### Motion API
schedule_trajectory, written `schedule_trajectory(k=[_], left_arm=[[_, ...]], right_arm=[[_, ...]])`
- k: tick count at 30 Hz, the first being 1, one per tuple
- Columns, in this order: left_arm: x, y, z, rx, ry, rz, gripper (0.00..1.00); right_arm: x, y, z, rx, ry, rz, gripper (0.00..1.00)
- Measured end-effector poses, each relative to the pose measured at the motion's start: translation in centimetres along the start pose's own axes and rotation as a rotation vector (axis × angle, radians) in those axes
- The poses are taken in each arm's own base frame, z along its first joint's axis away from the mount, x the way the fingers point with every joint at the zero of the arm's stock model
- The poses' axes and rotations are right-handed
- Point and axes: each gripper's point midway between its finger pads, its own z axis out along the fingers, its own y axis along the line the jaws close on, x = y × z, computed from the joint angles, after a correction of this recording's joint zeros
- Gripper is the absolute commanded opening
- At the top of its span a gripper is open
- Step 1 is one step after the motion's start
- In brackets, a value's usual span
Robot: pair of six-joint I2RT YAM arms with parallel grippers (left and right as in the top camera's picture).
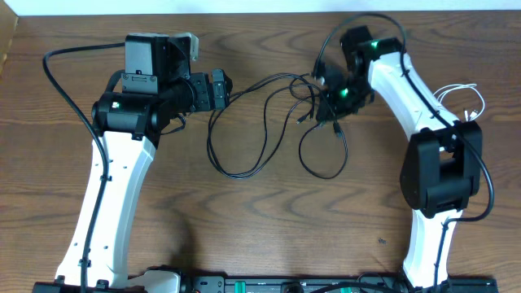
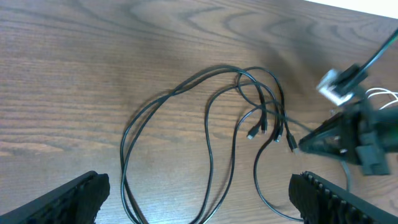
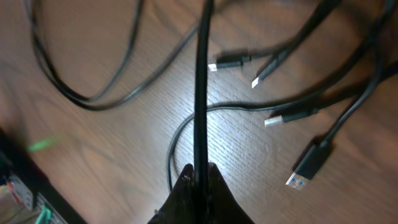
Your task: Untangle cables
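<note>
One black cable [image 3: 200,93] clamped by the right gripper [image 3: 199,169].
It is pinched, likely for pulling free; the left gripper [image 2: 202,202] is held wide, empty.

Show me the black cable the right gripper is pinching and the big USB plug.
black cable [image 3: 201,93]: right wrist view, its taut straight stretch.
USB plug [image 3: 310,162]: right wrist view, its black housing.
</note>
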Motion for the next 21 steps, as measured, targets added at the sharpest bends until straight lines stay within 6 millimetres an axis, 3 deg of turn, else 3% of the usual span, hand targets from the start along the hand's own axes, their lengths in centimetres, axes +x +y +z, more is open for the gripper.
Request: schedule_trajectory(k=[4,7,9,11,15,18,21], left_arm=[[0.0,0.0,0.0,0.0,0.001,0.0,0.98],[0.0,0.0,0.0,0.0,0.001,0.0,0.98],[0.0,0.0,0.0,0.0,0.002,-0.001,0.98],[0.1,0.0,0.0,-0.001,0.003,-0.001,0.98],[0.2,0.0,0.0,-0.002,0.009,-0.003,0.98],[0.3,0.0,0.0,-0.002,0.011,-0.003,0.98],[0.3,-0.2,0.0,0.002,0.013,0.002,0.98]], right_arm=[[-3.4,1.1,-5.4,0.021,-0.121,-0.036,0.01],[-6.3,2.4,-14.0,0.075,-0.329,-0.08,0.01],[-7.2,3.1,-20.9,0.124,-0.497,-0.094,0.01],[-6.3,3.9,-28.7,0.187,-0.681,-0.089,0.01],[-1.9,5.4,-39.1,0.3,-0.924,-0.065,0.01],[1.0,7.1,-42.5,0.342,-1.008,-0.059,0.01],[2.4,7.1,-43.7,0.36,-1.034,-0.023,0.01]])
